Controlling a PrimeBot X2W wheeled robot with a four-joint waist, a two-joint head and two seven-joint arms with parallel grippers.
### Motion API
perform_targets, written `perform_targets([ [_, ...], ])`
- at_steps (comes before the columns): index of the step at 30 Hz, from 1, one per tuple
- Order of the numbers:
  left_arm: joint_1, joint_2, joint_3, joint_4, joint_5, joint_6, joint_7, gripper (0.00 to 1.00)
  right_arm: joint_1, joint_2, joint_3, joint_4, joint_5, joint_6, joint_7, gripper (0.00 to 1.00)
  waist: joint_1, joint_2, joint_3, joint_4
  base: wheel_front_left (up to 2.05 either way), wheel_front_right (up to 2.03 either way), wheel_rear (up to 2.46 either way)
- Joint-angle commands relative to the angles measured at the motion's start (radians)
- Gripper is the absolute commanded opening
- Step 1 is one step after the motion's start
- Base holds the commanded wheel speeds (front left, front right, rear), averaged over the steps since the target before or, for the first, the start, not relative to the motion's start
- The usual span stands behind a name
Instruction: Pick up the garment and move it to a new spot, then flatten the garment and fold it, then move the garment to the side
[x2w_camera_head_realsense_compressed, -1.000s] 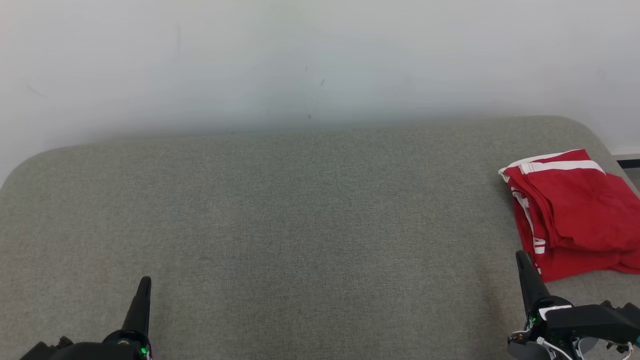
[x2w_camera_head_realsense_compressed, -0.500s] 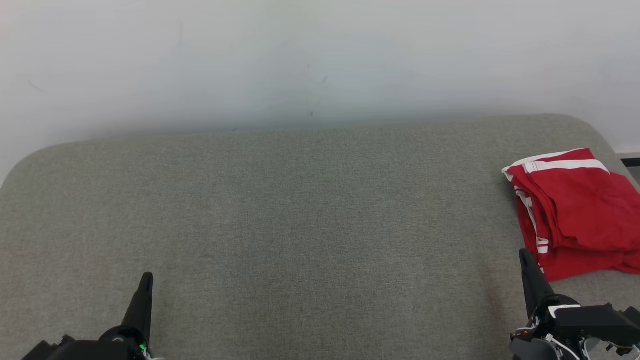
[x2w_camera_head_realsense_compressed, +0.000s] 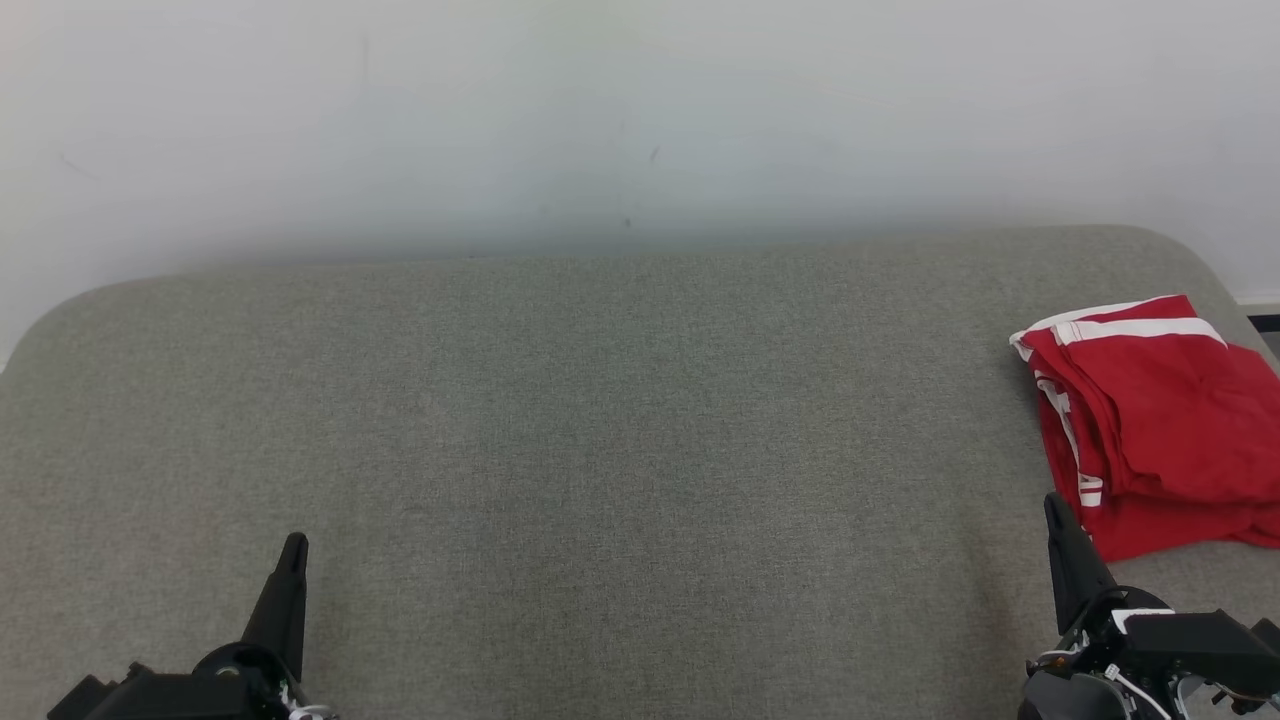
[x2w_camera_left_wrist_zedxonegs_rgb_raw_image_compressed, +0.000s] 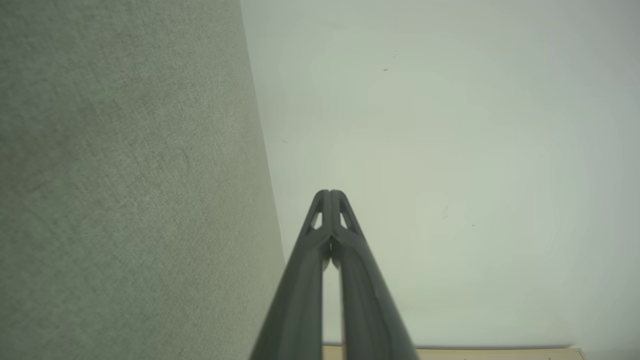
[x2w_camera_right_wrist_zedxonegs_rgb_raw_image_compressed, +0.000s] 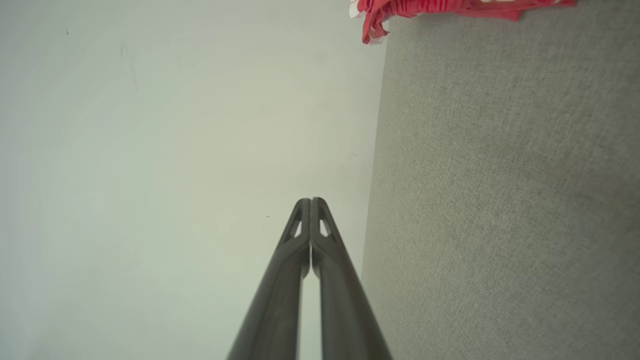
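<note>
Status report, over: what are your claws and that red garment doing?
Left claw shut, empty. Right claw shut, empty. Red garment folded, far right on grey surface. Nothing in the way.

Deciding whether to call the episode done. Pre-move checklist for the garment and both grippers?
1. Folded: ok, the red garment lies in a compact stack.
2. Moved aside: ok, it sits at the right end of the grey surface.
3. Wholly on the surface: cannot tell, its right part runs off the head view.
4. The left gripper shut and empty: ok.
5. The right gripper shut and empty: ok.
</note>
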Motion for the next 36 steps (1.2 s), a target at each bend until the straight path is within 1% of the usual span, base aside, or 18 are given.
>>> perform_targets([
  [1, -0.006, 0.006, 0.000, -0.004, -0.004, -0.002, 0.005, 0.00, 0.011, 0.002, -0.002, -0.002, 0.002, 0.001, 0.003, 0.00, -0.0001, 0.0000, 0.000, 0.000, 0.00, 0.00, 0.00],
  [36, -0.006, 0.005, 0.000, -0.004, -0.004, -0.002, 0.004, 0.00, 0.010, 0.002, -0.002, -0.002, 0.002, 0.001, 0.003, 0.00, -0.0001, 0.0000, 0.000, 0.000, 0.00, 0.00, 0.00],
])
